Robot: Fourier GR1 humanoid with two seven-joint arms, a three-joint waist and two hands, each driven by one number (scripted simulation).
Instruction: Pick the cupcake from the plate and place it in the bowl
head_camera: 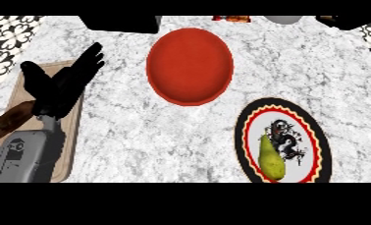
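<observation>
Although the task names a cupcake, the nearest container, the plate (250,126) at the near right, holds only a pear (271,160). It lies lengthwise on the plate's near-left part, stem end pointing away, beside a dark dragon print. No cupcake shows anywhere, so the pear is most likely the thing to move. Across the counter (145,135) at the near left, the left hand (62,84) rests over a wooden board (71,140), fingers straight and spread, thumb out, holding nothing. The right hand is out of view, so its fingers cannot be told. Farther off, near the middle, the red bowl (190,67) stands with nothing in it, apart from the plate and up-left of it. Beyond it a dark block (119,23) sits at the far edge. Several things could go wrong from here. The pear's tapered, rounded shape may let it roll or slide out when fingers close on it, especially if they take it at the narrow end. Lying so close to the rim, it could be nudged off the plate onto the counter by a hand coming in low. If the left hand were used, it would have to cross the whole counter, and its forearm could sweep into the bowl and shift it. A release from above the bowl's rim rather than its middle might send the pear over the edge.
</observation>
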